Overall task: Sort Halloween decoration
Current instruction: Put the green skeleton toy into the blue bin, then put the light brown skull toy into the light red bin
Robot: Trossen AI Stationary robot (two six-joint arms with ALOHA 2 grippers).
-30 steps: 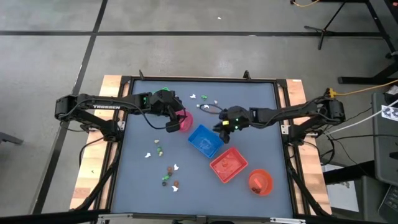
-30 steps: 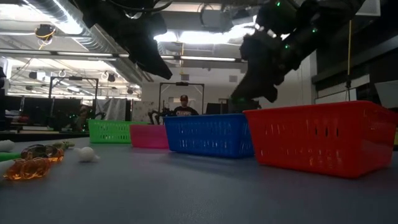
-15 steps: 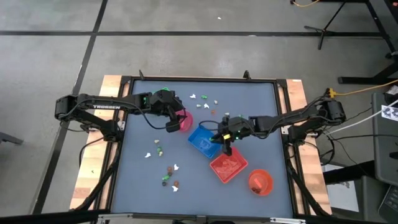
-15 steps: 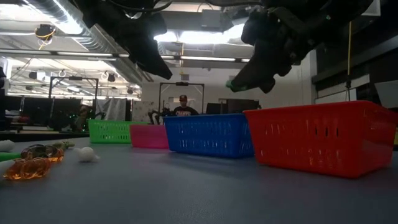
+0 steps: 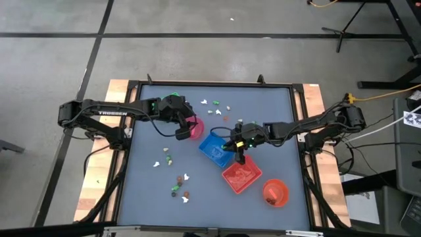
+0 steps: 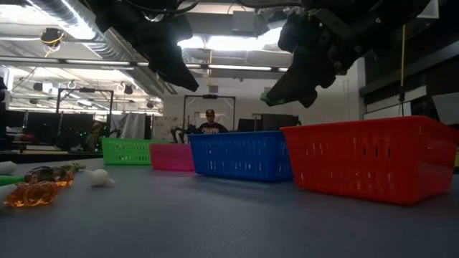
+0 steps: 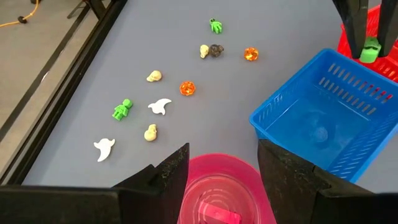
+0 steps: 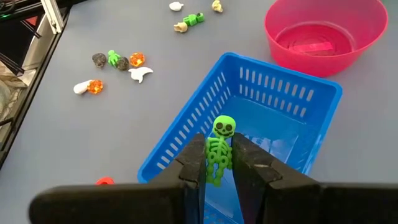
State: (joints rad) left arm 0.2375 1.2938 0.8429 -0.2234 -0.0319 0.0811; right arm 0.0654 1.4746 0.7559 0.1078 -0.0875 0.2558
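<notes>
Above the blue basket (image 8: 249,124), the right pincer (image 8: 219,163) pinches a green skeleton (image 8: 219,146) between nearly closed fingers. Sorting looks barely begun: most trinkets (image 5: 177,184) lie scattered on the desk (image 5: 276,118), and the red basket (image 5: 241,174) is empty. Left pincer (image 7: 217,168) hovers spread over the pink bowl (image 7: 224,193), empty.

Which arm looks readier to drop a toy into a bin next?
The right: its tool already pinches a green skeleton above the blue tray. The left tool hovers empty over the pink bowl.

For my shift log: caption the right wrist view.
Right gripper holds a green plastic skeleton above the blue slatted basket.
</notes>
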